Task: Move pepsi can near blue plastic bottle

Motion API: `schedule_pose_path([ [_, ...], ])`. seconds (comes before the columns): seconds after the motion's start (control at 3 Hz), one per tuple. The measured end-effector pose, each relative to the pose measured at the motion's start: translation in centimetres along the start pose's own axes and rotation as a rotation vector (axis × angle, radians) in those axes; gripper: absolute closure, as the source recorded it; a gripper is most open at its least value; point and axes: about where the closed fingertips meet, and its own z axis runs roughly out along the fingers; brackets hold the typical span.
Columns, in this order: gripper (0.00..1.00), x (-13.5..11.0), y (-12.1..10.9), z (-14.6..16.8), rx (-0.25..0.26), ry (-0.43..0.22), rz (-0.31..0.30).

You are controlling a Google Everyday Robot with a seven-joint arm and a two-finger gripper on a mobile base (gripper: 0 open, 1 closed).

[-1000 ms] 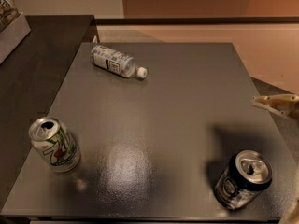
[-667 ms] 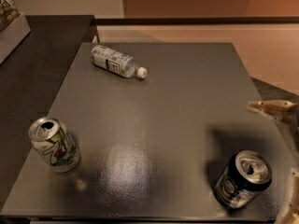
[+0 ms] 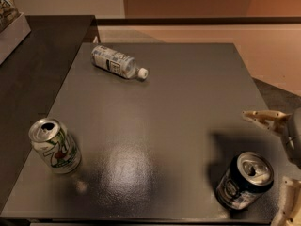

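Your gripper (image 3: 275, 166) is hanging at the table's (image 3: 164, 107) near right corner in this view. Its two pale fingers (image 3: 263, 117) are standing wide apart and are holding nothing. One finger is reaching in over the tabletop and the other is showing at the bottom edge.

The pepsi can (image 3: 244, 180) is standing upright just beside the gripper, toward the table's middle. It is sitting roughly in line with the gap between the fingers, though I judge it not yet enclosed. You are looking at a short sideways approach to get the fingers around it.

The blue plastic bottle (image 3: 117, 62) is lying on its side well apart from the gripper, diagonally across the table at the far corner. Its long axis is running along that diagonal, with the white cap pointing back toward the gripper's side. So the carry is going away from you and across.

A white-and-green can (image 3: 54, 145) is standing far across from the gripper at the left edge, off that diagonal.
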Motion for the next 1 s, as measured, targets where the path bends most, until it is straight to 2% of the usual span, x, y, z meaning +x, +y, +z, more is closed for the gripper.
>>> schedule_pose_path([
  [0.33,0.18,0.21,0.16,0.72,-0.013,0.000,0.000],
  [1.0,0.64,0.17,0.24,1.18,-0.030,-0.018,0.009],
])
